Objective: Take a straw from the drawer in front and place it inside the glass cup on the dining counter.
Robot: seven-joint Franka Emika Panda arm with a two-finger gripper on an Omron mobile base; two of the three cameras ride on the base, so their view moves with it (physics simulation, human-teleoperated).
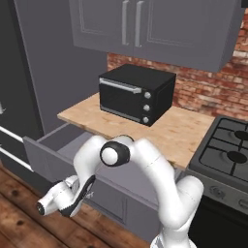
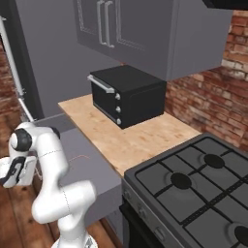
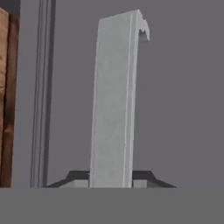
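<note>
The wide grey drawer stands pulled out from under the wooden worktop, with part of its inside showing. In the hand view its slim silver bar handle runs up between my two dark fingertips. My gripper is shut on that handle. From the base cameras the gripper sits low at the drawer's front panel, near the left edge of the right base view. I cannot make out the straw in the drawer. The glass cup and the dining counter are out of view.
A black toaster oven sits on the light-wood worktop behind the drawer. A gas stove is to the right, grey wall cabinets hang above, and dark wooden floor lies below the gripper.
</note>
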